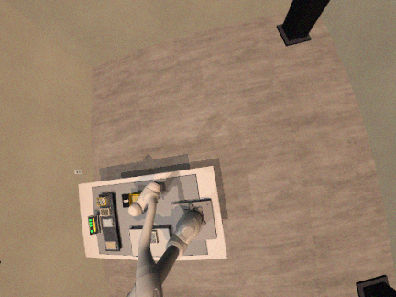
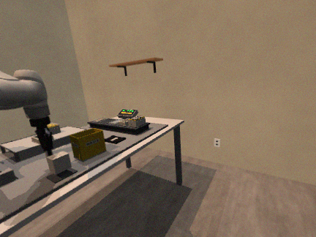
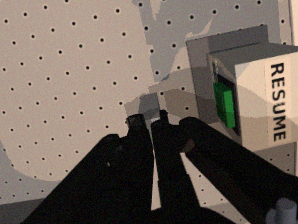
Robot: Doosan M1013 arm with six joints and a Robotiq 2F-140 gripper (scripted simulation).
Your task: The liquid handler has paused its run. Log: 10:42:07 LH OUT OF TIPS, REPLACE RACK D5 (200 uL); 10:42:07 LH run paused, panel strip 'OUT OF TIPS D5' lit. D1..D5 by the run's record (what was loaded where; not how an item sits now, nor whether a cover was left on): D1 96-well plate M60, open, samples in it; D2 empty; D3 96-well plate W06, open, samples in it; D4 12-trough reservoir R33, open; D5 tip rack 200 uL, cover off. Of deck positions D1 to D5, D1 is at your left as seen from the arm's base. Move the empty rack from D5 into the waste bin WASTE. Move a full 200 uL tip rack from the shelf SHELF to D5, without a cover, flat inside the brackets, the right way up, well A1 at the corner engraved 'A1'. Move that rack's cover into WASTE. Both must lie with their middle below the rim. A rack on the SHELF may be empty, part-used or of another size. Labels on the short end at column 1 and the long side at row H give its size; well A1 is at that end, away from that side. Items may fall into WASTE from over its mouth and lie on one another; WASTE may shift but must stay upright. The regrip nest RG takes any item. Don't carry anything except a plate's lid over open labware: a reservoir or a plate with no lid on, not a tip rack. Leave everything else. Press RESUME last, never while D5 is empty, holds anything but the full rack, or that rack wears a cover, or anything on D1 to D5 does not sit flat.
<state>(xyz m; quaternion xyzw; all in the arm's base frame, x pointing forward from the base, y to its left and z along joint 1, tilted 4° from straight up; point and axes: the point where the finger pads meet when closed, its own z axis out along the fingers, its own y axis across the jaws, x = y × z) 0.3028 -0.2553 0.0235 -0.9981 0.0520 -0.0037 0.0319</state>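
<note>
Our hand (image 3: pixel 150 119) is fully closed and holds nothing, low over the dotted counter (image 3: pixel 60 75). The green button (image 3: pixel 224 105) faces it from the right, on the side of the RESUME box (image 3: pixel 260 100), so we judge a sideways push.

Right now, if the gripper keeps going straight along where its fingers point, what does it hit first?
Probably the perforated table surface. The gripper, shut and empty, points at bare dotted board just left of the RESUME box; the green button sits off to the right of that line. Depth is unclear.
</note>
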